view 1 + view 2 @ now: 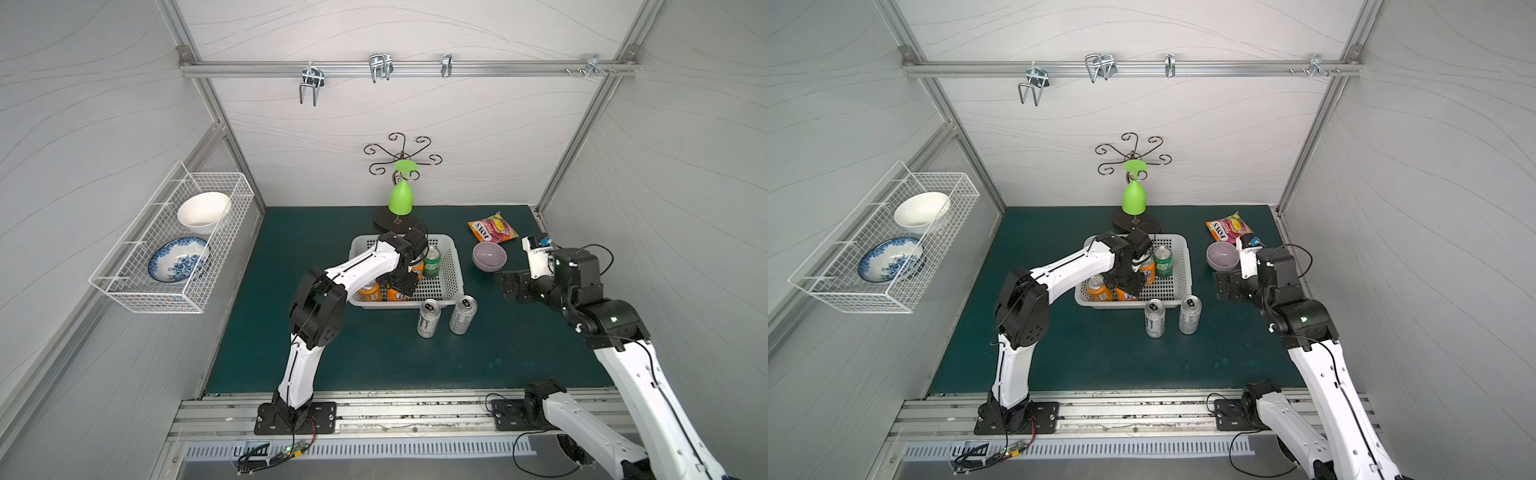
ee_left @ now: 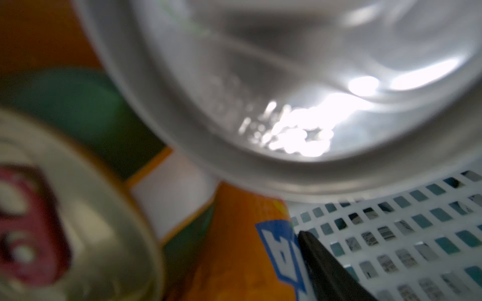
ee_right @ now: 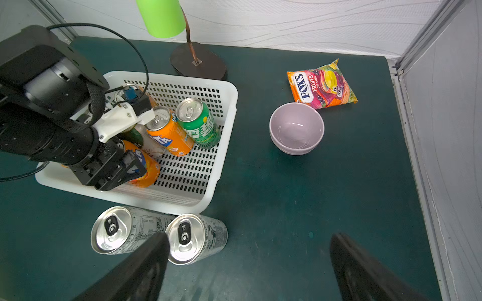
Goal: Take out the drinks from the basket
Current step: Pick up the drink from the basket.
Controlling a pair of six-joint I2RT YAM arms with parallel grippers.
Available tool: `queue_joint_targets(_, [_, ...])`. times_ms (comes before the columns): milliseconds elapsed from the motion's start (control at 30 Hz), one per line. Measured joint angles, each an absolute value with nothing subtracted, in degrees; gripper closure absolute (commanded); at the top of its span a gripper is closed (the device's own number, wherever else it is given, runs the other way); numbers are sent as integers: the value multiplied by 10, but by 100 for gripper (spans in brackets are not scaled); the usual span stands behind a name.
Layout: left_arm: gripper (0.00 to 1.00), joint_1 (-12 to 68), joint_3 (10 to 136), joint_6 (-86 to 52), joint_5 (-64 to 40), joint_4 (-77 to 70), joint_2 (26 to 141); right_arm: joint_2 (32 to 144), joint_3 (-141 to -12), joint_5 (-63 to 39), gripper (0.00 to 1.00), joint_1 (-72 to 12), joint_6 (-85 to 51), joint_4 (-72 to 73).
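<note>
Green matting covers the bench where the white basket [image 3: 224,135] sits, several drinks inside. Reaching in, the left gripper [image 3: 130,169] has its jaws clamped on an orange Fanta can [image 3: 146,172] near the front wall. Two silver cans [image 3: 114,229] stand outside. The right gripper [image 3: 247,263] hangs wide open, empty. A straight, vertical lift should clear neighbouring cans and the rim.

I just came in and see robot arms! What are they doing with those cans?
They are taking drinks out of the white basket. The left gripper is down inside it, closed on an orange can. More orange and green cans wait in there. Two silver cans already stand on the table in front. The right gripper hangs open nearby, holding nothing.
</note>
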State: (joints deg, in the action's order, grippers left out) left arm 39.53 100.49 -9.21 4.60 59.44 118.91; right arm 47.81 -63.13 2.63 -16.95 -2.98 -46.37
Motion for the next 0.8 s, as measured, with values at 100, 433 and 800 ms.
queue_joint_targets(100, [35,395,1005,-92,46,595,1189,478,-631,26,1,-170,-30,-464])
queue_joint_targets(433, [43,395,1006,-91,46,598,1187,478,-631,26,1,-170,-30,-464])
queue_joint_targets(800, [45,395,1033,-79,34,641,1156,478,-631,26,1,-170,-30,-464])
